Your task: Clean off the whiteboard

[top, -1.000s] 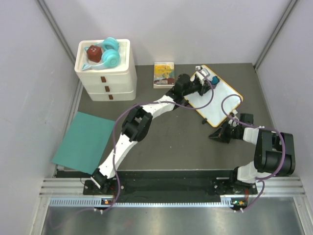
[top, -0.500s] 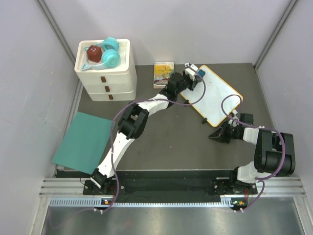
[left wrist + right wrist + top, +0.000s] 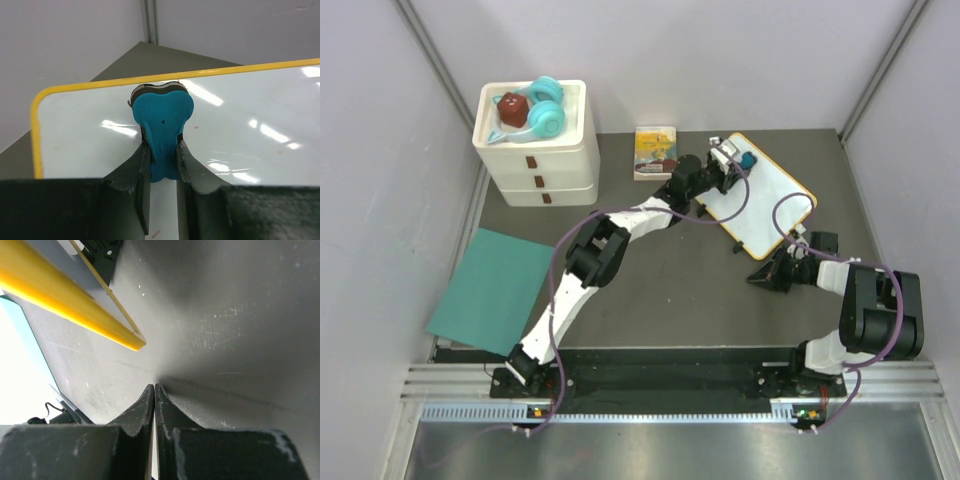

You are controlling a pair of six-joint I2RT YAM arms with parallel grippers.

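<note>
K: Left gripper (image 3: pixel 740 158) swung back toward 3 o'clock, off the frame's edge and onto the whiteboard (image 3: pixel 772 200). Jaws clamped on the teal eraser (image 3: pixel 162 117).
M: Mid-wipe, then?
K: Judged so; faint red specks showed near the pad. Board lay at 1 o'clock on the dark table (image 3: pixel 670 290), pale walls around. Right gripper (image 3: pixel 762 278) was closed on nothing, at the board's 6 o'clock.

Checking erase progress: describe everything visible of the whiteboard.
The whiteboard is a flat white rectangle with rounded corners and a thin yellow frame, lying askew on the dark table at the far right. Its glossy surface reflects lights and looks nearly clean; only tiny red specks show in the left wrist view. The left tool holds a blue eraser to it near a corner. A purple cable drapes across it.
</note>
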